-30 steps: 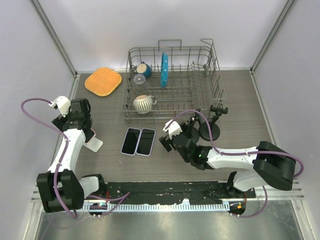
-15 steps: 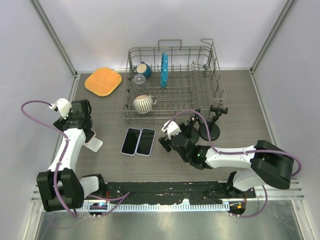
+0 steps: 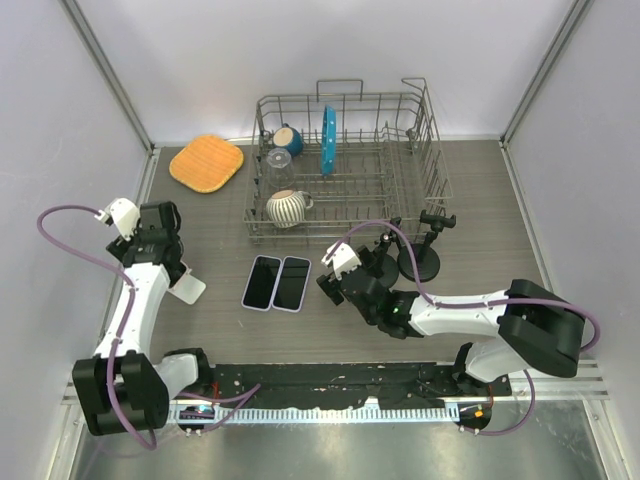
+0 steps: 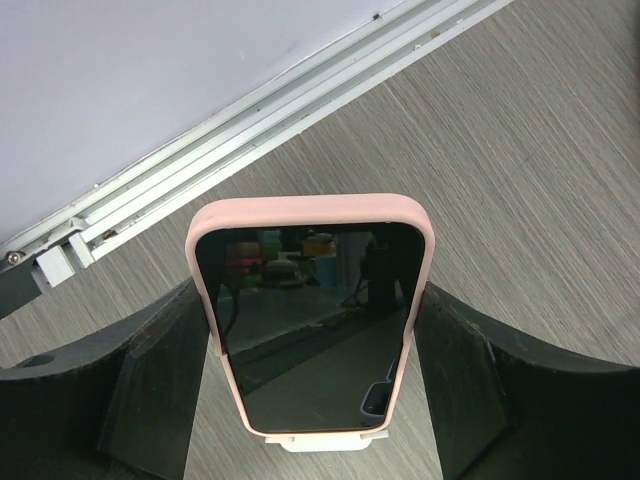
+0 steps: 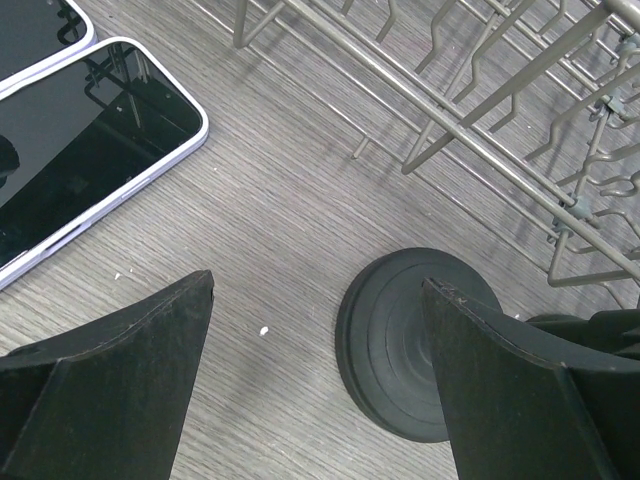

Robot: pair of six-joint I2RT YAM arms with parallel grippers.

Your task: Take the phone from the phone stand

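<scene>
The left arm (image 3: 135,300) is easing back toward the wall since a second ago, its hand (image 4: 312,300) narrowing around the phone (image 4: 305,340), while the right arm is hardly shifting. On the bench (image 3: 480,220), the rack (image 3: 430,160) is standing at the rear, well apart from the work. The right hand (image 5: 315,290) is hovering with its fingers wide apart and nothing between them, over bare bench beside a black base (image 5: 415,355). Two other phones (image 3: 276,283) are lying flat at mid-bench. At the left edge, the phone is leaning screen-up in the white stand (image 4: 318,443), its foot resting on the stand's lip. The left fingers (image 4: 160,380) are flanking its long sides; whether they are pressing yet cannot be told. The phone is probably handling as a stiff, fairly light slab, with a slick, breakable glass face and a pink case that likely offers better friction. The long case edges, above the lip, look like the place to hold. The small stand may be lifting or tipping along with it.
</scene>
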